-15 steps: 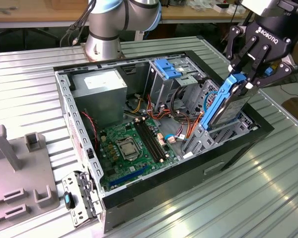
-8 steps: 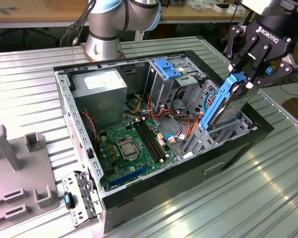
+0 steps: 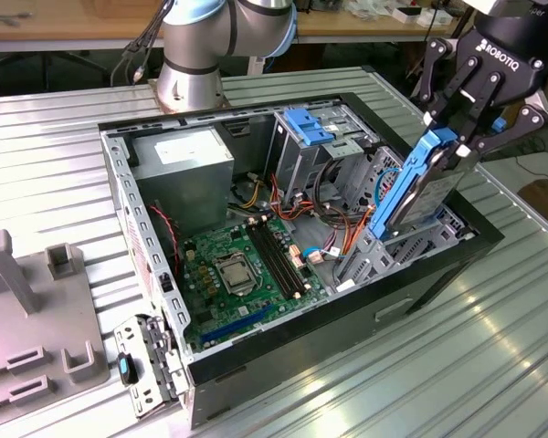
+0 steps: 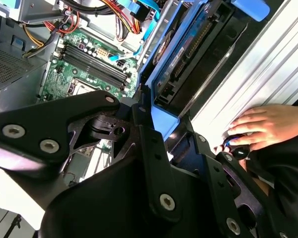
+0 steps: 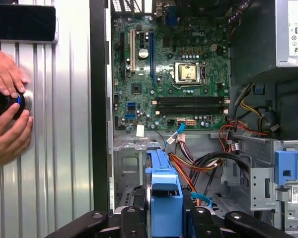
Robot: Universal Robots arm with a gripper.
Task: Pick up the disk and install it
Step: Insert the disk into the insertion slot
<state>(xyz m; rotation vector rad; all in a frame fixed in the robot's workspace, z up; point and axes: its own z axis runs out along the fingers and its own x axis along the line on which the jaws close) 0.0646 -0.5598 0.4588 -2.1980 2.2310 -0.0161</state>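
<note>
One claw (image 3: 452, 137): black, with its fingers clamped on the upper end of the disk (image 3: 418, 193), pressing on the blue frame from both sides.
Claw's lettering: white print on the black body in the exterior view, left unread.
Disk's pose: it hangs tilted below the claw, a grey metal face inside bright blue rails. Its lower end reaches down among the drive bays at the exterior view's right end of the computer case (image 3: 256, 358). Whether that end touches the bay cannot be told.
Disk from the wrist: in the second wrist view the disk (image 4: 188, 64) runs away from the claw (image 4: 159, 124), with its connector edge showing. In the first wrist view only its narrow blue edge (image 5: 164, 191) stands between the fingers.
Case: open and lying on its side on the ribbed metal table (image 3: 393, 383), with the green motherboard (image 3: 237, 274) exposed.
Labels: the grey box (image 3: 183, 173) at the far corner of the case carries a white printed label. A small white sticker sits on the case's metal side wall at the exterior view's left.
Blue latch (image 3: 306, 126): on the drive cage, well apart from the disk.
Cables: orange, red and black bundles between cage and board.
Hands: a person's hand (image 5: 7, 136) and a second hand (image 5: 5, 74) close around a small dark round object (image 5: 5, 101) on the table, just beside the case's black wall.
</note>
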